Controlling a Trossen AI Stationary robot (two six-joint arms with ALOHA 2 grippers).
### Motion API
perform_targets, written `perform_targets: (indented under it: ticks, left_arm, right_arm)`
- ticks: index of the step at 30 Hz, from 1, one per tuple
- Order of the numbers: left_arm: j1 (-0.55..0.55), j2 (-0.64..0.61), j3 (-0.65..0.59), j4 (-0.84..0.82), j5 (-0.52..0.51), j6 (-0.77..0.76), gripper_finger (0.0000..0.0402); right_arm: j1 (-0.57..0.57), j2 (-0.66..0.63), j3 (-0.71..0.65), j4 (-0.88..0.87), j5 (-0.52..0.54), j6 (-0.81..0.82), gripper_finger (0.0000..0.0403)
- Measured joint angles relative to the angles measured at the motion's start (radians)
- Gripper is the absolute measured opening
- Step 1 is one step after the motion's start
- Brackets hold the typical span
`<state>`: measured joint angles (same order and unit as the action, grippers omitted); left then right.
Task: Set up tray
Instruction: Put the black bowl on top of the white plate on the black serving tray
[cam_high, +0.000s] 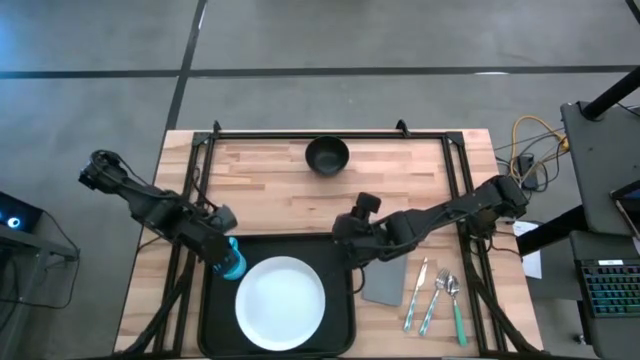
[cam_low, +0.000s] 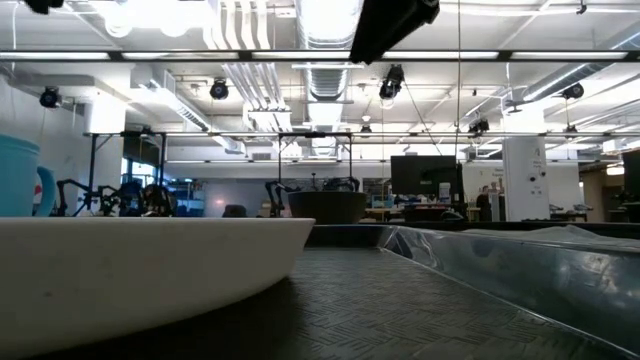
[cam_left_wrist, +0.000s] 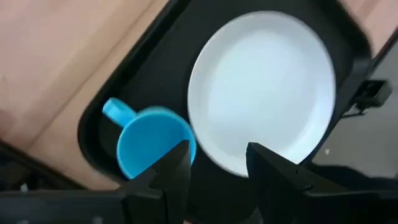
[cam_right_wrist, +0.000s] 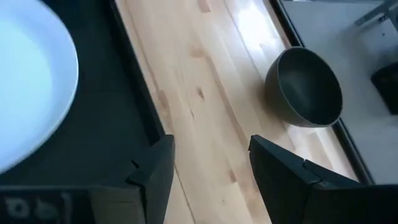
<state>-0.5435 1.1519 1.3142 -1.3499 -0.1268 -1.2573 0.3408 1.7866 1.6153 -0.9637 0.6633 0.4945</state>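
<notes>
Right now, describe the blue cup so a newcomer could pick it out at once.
Start at the black tray on the near side of the wooden table. A white plate fills its middle; the blue cup stands in the tray's far left corner, just beyond the plate, under the open left gripper. It is the only bright blue thing, with a handle on its side.
</notes>
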Motion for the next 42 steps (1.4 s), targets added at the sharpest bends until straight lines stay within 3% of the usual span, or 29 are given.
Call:
perform_targets:
  ticks: [5, 9, 11, 20, 27, 31, 42]
  left_arm:
    - [0.001, -0.001, 0.034, 0.005, -0.063, 0.036, 0.0137]
    - [0.001, -0.006, 0.053, 0.004, -0.146, 0.101, 0.0137]
    - [0.004, -0.013, 0.059, 0.004, -0.175, 0.136, 0.0137]
    - [0.061, -0.115, 0.027, -0.003, -0.294, 0.294, 0.0137]
    - [0.193, -0.227, -0.014, -0.001, -0.328, 0.454, 0.0137]
    - [0.255, -0.258, -0.029, 0.011, -0.327, 0.463, 0.0137]
    - [0.333, -0.202, -0.052, 0.148, -0.357, 0.490, 0.0137]
  right_arm:
    - [-0.040, 0.000, 0.027, 0.010, -0.030, -0.003, 0.0194]
    - [-0.166, 0.000, 0.031, 0.021, -0.306, -0.065, 0.0194]
    - [-0.226, 0.004, 0.024, 0.037, -0.375, -0.130, 0.0194]
    - [-0.396, 0.008, 0.020, 0.118, -0.410, -0.475, 0.0194]
    - [-0.497, 0.079, 0.017, 0.133, -0.480, -0.519, 0.0194]
    - [-0.521, 0.141, 0.029, 0.153, -0.509, -0.607, 0.0194]
    - [-0.583, 0.264, 0.149, 0.155, -0.492, -0.759, 0.0194]
